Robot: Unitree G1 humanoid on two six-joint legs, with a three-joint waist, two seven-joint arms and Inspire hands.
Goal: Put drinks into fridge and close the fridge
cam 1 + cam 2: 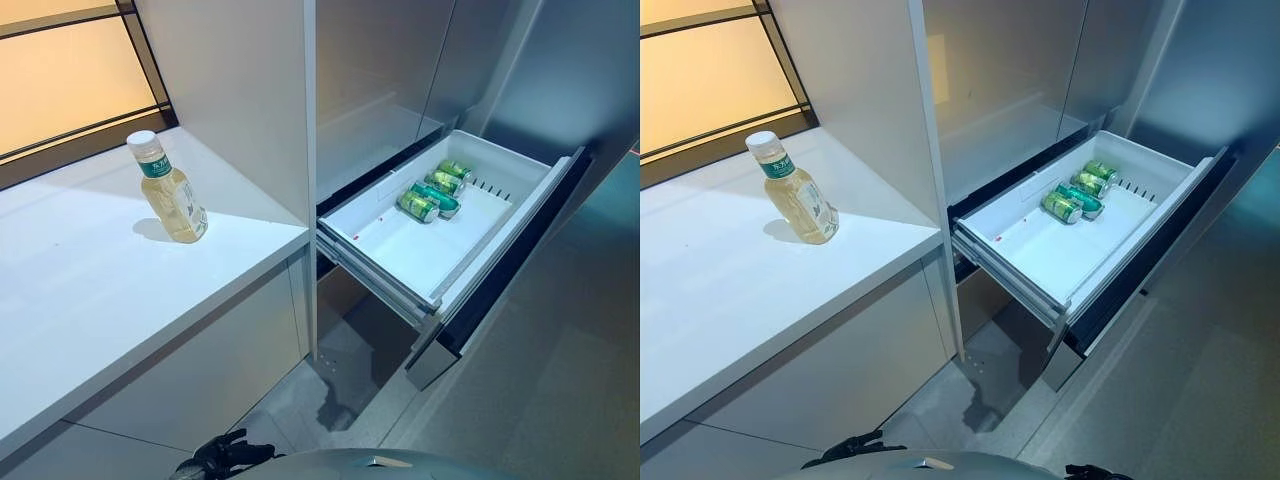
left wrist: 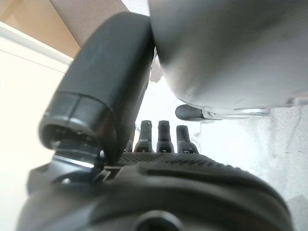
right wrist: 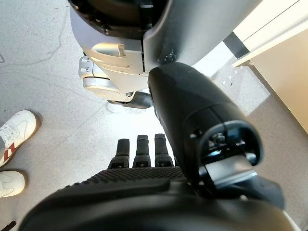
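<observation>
A clear bottle of pale yellow drink (image 1: 171, 190) with a white cap stands upright on the white counter (image 1: 90, 300). To its right the fridge drawer (image 1: 400, 255) is pulled out, with several green cans (image 1: 436, 189) lying at its back end. Neither hand is near them. In the left wrist view my left hand (image 2: 163, 135) hangs low with straight fingers, holding nothing. My right hand (image 3: 144, 148) hangs the same way over the floor, fingers straight and empty.
A tall white cabinet panel (image 1: 240, 90) rises between the counter and the fridge. The drawer's dark front panel (image 1: 500, 280) juts out over the grey floor. A person's white shoes (image 3: 12, 149) stand on the floor near my right hand.
</observation>
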